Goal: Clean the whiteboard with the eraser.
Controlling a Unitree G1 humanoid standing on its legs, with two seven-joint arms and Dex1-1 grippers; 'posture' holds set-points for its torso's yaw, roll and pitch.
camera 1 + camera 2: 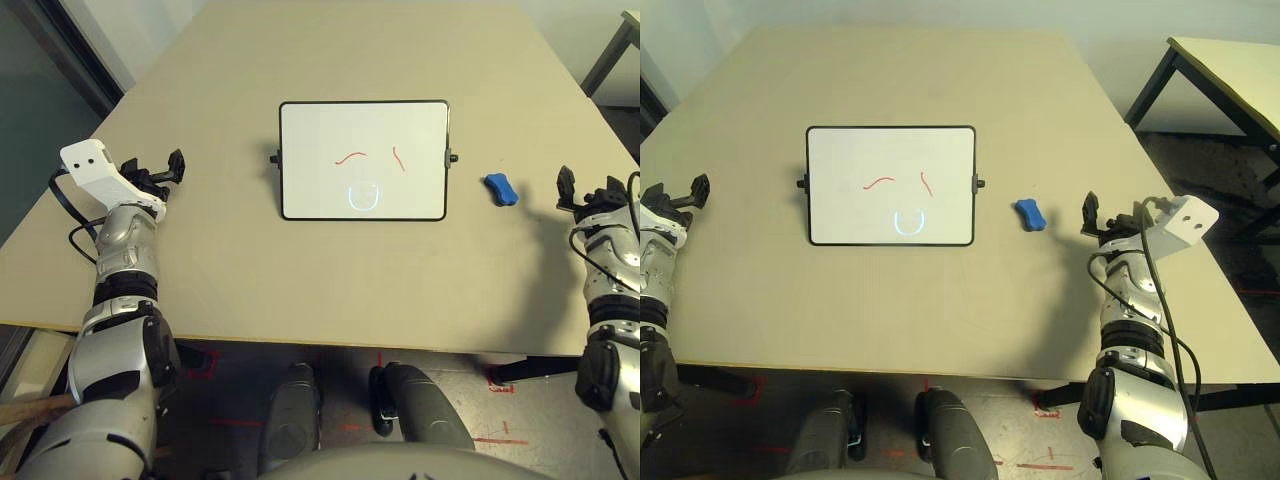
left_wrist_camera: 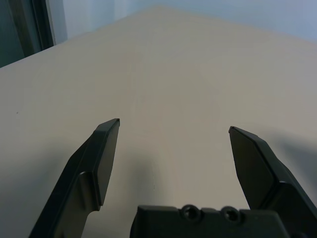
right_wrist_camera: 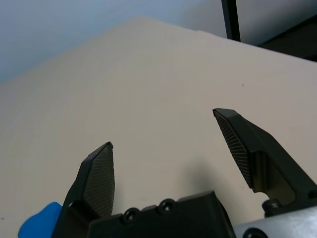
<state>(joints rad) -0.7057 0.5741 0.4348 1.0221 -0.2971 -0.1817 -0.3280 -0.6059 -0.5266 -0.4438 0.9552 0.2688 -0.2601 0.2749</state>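
The whiteboard (image 1: pixel 320 140) stands in the middle of the table, with two short red strokes and a round glare spot on it. To the right of the board, a small gap away, the blue eraser (image 1: pixel 501 188) rests on the table top, and a corner of the eraser (image 3: pixel 38 224) peeks beside my right fingers. My right gripper (image 1: pixel 1114 215) hovers just right of the eraser, open and holding nothing. My left gripper (image 1: pixel 155 166) is open and holding nothing too, well left of the board. Bare table lies ahead of the left gripper (image 2: pixel 173 126) and the right gripper (image 3: pixel 163 129).
The beige table (image 1: pixel 300 290) has its front edge close to my body and its side edges just outside both arms. A second table (image 1: pixel 1230 70) with black legs stands at the back right. Cables run along both forearms.
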